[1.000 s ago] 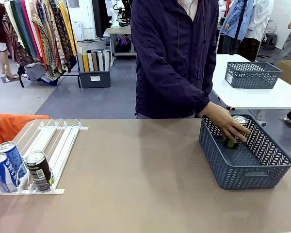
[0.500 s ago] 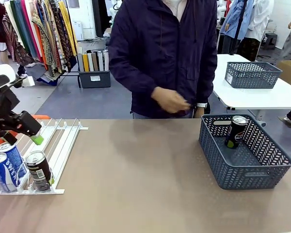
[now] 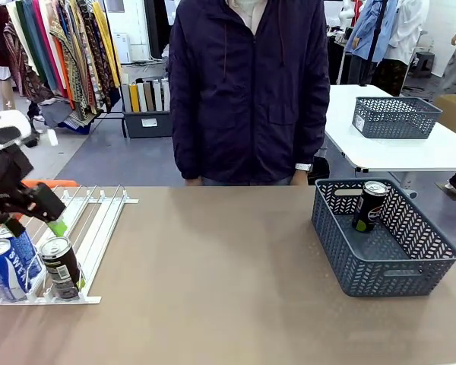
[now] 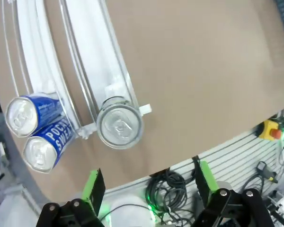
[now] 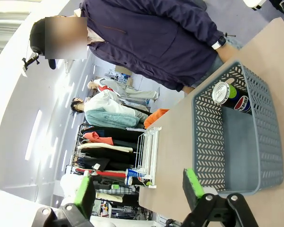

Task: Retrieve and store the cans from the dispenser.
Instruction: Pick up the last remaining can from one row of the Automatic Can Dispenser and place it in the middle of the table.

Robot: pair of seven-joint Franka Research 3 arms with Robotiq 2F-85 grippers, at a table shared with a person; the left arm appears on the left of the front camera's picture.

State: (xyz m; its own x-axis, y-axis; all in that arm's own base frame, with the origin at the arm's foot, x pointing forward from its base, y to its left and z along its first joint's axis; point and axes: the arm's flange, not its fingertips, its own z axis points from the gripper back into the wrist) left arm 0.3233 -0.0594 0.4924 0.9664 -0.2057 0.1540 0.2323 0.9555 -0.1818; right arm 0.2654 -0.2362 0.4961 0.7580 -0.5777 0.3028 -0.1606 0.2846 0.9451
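The worktop (image 3: 228, 289) bore the dispenser (image 4: 92, 56), its front lip stopping three cans (image 4: 119, 128) just ahead of the left tool (image 4: 148, 187), spread empty, presumably to straddle one. The right tool (image 5: 138, 187), likewise released, faced the basket (image 5: 206, 142) storing one can (image 5: 229, 97).

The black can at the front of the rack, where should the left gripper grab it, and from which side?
Probably from above: grip the black can on its upper side wall, below the silver top. It stands upright, and the open left gripper looks down on it. Put one finger on its left, between it and the blue cans, and one on its right.
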